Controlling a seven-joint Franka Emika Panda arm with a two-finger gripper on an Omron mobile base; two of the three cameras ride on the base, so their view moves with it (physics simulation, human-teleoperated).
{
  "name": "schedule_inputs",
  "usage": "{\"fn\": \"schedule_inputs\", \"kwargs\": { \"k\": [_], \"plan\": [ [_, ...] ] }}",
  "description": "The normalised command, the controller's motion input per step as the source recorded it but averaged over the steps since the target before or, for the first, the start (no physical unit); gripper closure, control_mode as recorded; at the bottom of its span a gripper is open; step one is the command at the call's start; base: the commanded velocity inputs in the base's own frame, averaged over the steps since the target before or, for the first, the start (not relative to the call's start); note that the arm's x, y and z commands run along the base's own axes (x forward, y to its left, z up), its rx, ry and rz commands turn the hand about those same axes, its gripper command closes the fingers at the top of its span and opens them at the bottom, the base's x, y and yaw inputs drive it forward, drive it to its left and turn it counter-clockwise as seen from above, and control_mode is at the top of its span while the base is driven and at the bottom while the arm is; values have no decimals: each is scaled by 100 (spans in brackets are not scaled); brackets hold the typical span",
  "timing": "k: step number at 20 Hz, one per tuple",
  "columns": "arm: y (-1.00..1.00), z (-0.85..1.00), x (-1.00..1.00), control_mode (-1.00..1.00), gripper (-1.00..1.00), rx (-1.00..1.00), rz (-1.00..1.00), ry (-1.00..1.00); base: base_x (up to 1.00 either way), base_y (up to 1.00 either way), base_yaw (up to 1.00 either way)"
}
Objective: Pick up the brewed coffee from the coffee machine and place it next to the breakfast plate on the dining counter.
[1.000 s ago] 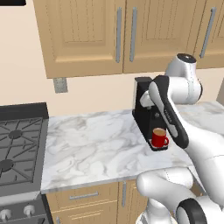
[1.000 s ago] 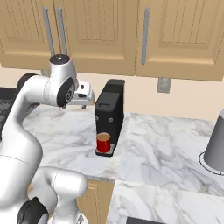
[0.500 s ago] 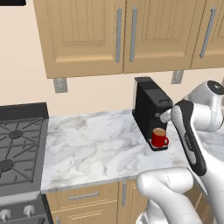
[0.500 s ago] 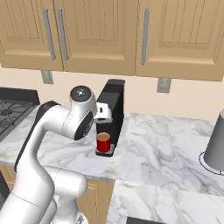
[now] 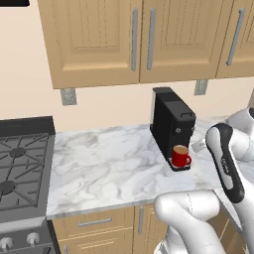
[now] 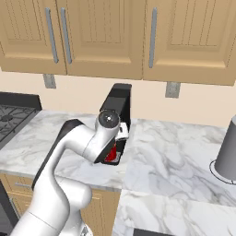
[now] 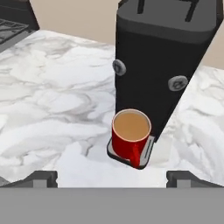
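The brewed coffee [image 7: 131,135] was a small, smooth red mug, round-walled, with a loop handle and flat tan-brown liquid near its rim. It stood upright on the low dark tray at the front foot of the coffee machine [image 7: 162,65], touching nothing but that tray. In the left base view the mug [image 5: 180,156] showed its handle turned toward the front edge of the tabletop; in the right base view the mug [image 6: 111,154] was mostly hidden behind the arm's white wrist and hand.

The coffee machine [image 5: 171,124] was a tall, matte black box with squared edges and two small round grey buttons on its face, standing toward the back wall of the marble tabletop [image 5: 104,168]. That tabletop was glossy white stone with grey veining and a straight front edge over tan wood drawers.

The hand [image 7: 112,177] hung in front of the mug and apart from it, its two dark blocky fingertips [image 7: 41,178] spread wide and released, with nothing between them.

At the left end of the tabletop sat a dark stove [image 5: 22,163] with black cast grates. Panelled tan wood cabinets [image 5: 134,39] with slim metal bar handles hung above, over a beige wall. Near the right end of the tabletop stood a smooth grey cylindrical vessel [image 6: 227,150].
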Motion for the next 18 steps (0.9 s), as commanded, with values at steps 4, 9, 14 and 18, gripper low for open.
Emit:
{"fn": "schedule_inputs", "kwargs": {
  "k": [4, 9, 14, 18],
  "plan": [
    [0, -38, 12, -100, -100, 6, 25, 0, 0, 0, 0],
    [0, -43, 23, -100, -100, 3, 18, 2, 0, 0, 0],
    [0, -47, 29, -100, -100, 0, 5, 10, 0, 0, 0],
    [0, -34, 17, -100, -100, 0, 2, 5, 0, 0, 0]
  ]
}}
